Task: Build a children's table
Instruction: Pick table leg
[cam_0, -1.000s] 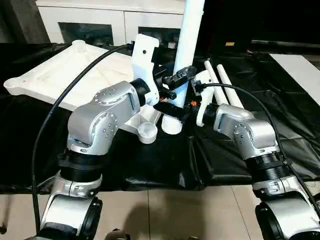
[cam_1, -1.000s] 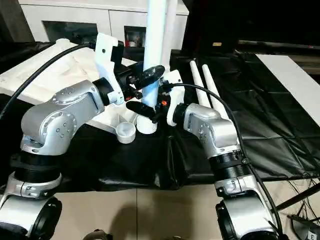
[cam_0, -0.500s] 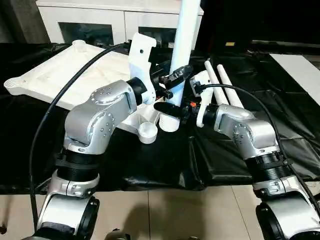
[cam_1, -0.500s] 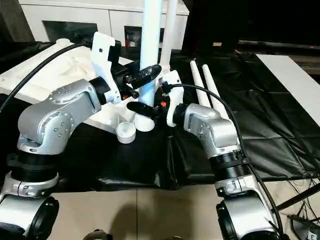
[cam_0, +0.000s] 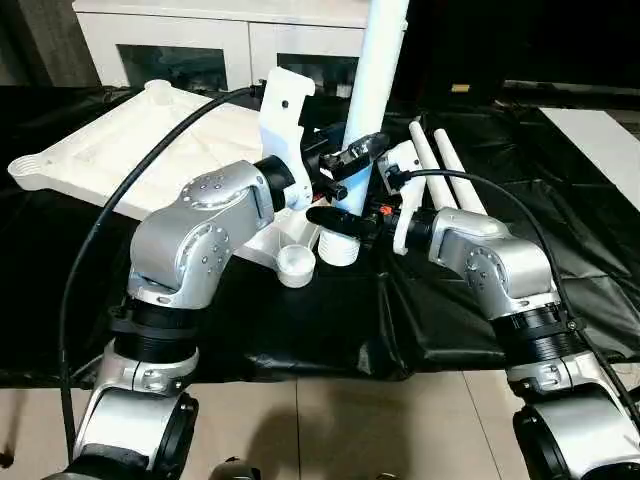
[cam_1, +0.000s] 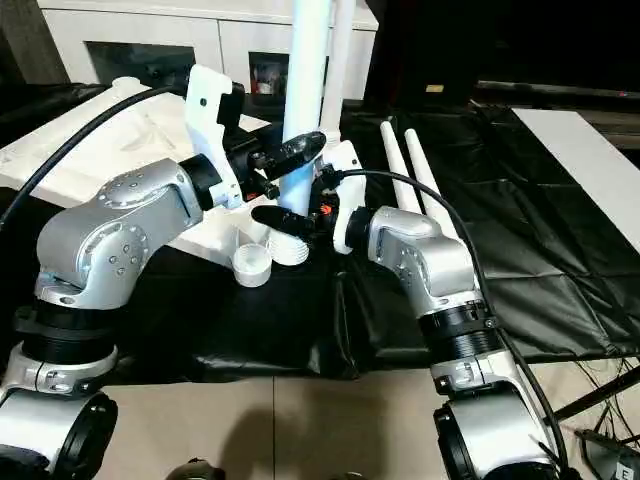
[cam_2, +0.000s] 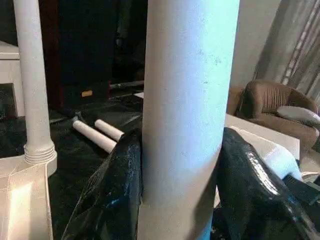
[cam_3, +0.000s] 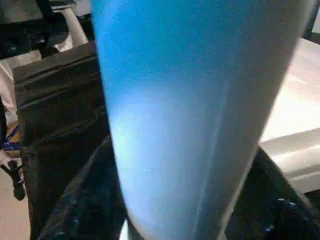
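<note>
White plastic is what you are working with: the tabletop (cam_0: 150, 150) lies upside down on the black-covered desk (cam_0: 560, 230), toward its far left corner, ribbed underside up and rounded sockets at the corners. At the tabletop's near right corner you have one tapered leg (cam_0: 375, 90) held upright, its wider threaded foot (cam_0: 340, 248) in the air beside the corner socket. That corner's round socket cup (cam_0: 296, 264), still empty, juts from the tabletop's edge just beside it. In the left wrist view you can see a second leg (cam_2: 32, 75) already upright in its socket at another corner. Two more legs (cam_0: 445, 170) lie flat side by side on the black cover, just right of the upright one.

Your left gripper (cam_0: 345, 163) is clamped on the upright leg partway up, a black finger on each side of the tube. Your right gripper (cam_0: 345, 222) sits lower, near the foot, with its black fingers (cam_3: 65, 210) either side of the same tube; you cannot tell whether they press it. Beyond the desk's far edge stands a white cabinet (cam_0: 220, 40) with glass doors.
</note>
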